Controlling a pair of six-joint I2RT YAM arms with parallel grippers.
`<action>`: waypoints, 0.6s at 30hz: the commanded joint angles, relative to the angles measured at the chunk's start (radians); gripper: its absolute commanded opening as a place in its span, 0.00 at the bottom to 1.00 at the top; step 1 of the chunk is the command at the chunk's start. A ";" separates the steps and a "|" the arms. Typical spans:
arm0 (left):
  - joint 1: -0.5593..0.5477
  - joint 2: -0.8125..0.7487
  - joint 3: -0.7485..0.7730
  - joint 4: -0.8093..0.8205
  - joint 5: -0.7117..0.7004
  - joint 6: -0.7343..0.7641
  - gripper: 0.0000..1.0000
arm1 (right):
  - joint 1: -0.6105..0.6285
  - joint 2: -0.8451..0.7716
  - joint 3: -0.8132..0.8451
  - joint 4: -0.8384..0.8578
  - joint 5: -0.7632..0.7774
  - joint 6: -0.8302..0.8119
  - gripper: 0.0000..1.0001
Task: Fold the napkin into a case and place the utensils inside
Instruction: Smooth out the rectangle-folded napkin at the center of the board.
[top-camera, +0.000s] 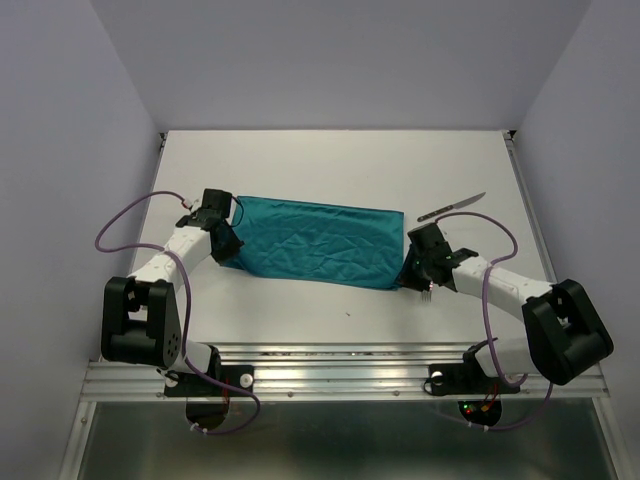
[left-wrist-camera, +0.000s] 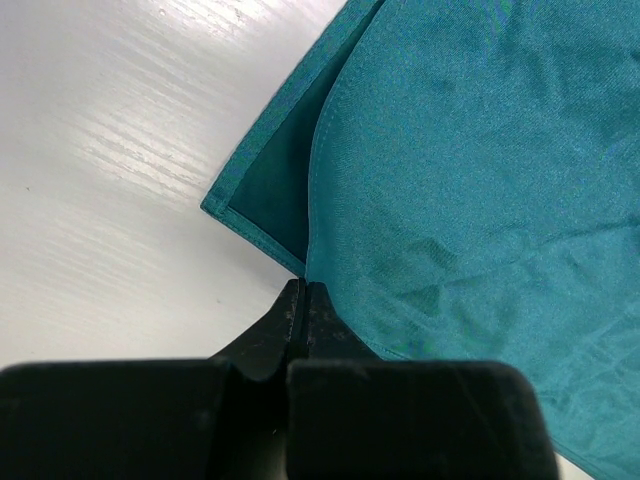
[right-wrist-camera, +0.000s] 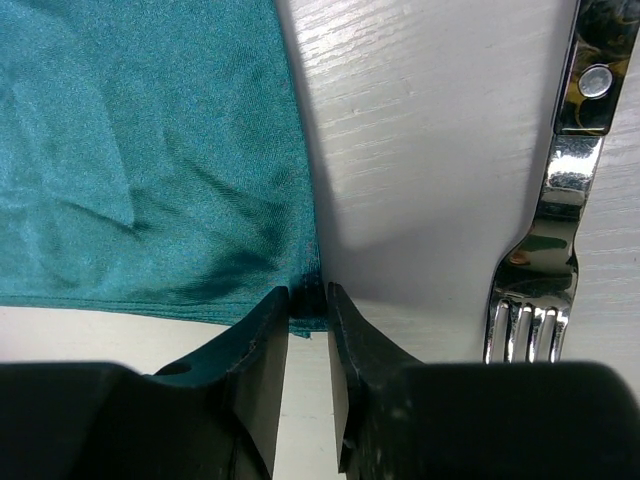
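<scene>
Nearest you, the right gripper (right-wrist-camera: 308, 296) has its fingers a little spread, straddling the near right corner of the napkin (top-camera: 315, 243). A sliver of gap shows beside the cloth, so I judge the corner is not clamped yet. Close fully before you lift, and take every layer, not just the top hem. The fork (right-wrist-camera: 530, 250) lies on the counter (top-camera: 330, 160) just beside that gripper, off the cloth, so lift straight up rather than sweeping sideways, or you may knock it. The napkin lies mid-counter as a long, wrinkled band running left to right. At its left end your left gripper (left-wrist-camera: 303, 292) is pressed together and, as far as its wrist view shows, pinches the hem where a lower layer peeks out from under the upper one. Raise both ends together and keep the band taut for an even fold. Farther back, the knife (top-camera: 452, 207) lies beyond the napkin's right end, apart from the fork. The fork's handle is covered by the right gripper from above and cut off in the wrist view, and you cannot tell how many layers the band has.
</scene>
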 joint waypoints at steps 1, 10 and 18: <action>-0.008 -0.039 0.038 -0.011 -0.004 0.007 0.00 | -0.005 -0.002 0.000 0.033 0.005 -0.003 0.27; -0.008 -0.044 0.044 -0.014 -0.003 0.008 0.00 | -0.005 -0.027 0.023 0.010 0.028 -0.018 0.01; -0.007 -0.024 0.128 -0.028 0.013 0.019 0.00 | -0.005 -0.054 0.109 -0.043 0.031 -0.056 0.01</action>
